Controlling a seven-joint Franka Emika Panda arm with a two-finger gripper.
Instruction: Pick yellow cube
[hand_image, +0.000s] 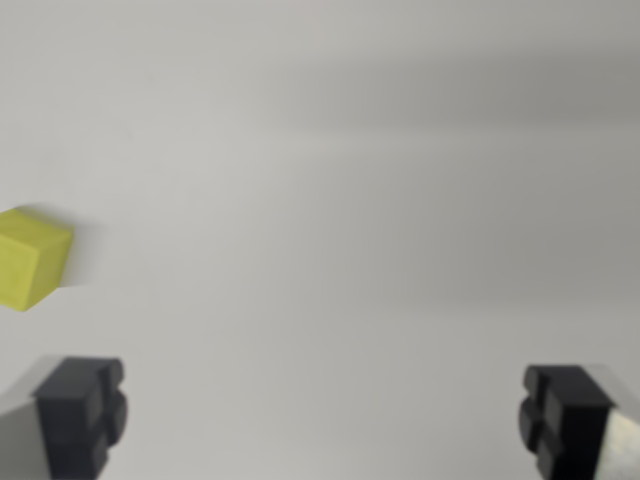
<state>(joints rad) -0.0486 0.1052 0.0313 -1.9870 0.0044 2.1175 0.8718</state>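
Item: yellow cube, resting on pale tabletop at the wrist view's far left edge, untouched. Gripper hangs with fingers spread wide, nothing between them. Step: approach. Next move likely calls for shifting left until the cube sits between the fingers.

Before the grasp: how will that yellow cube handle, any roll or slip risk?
The yellow cube sits on a flat face with sharp edges, so it probably slides rather than rolls if nudged. Its matte surface suggests decent grip. It looks solid-shaped, likely stiff; weight can't be judged. The gripper is open and off to one side.
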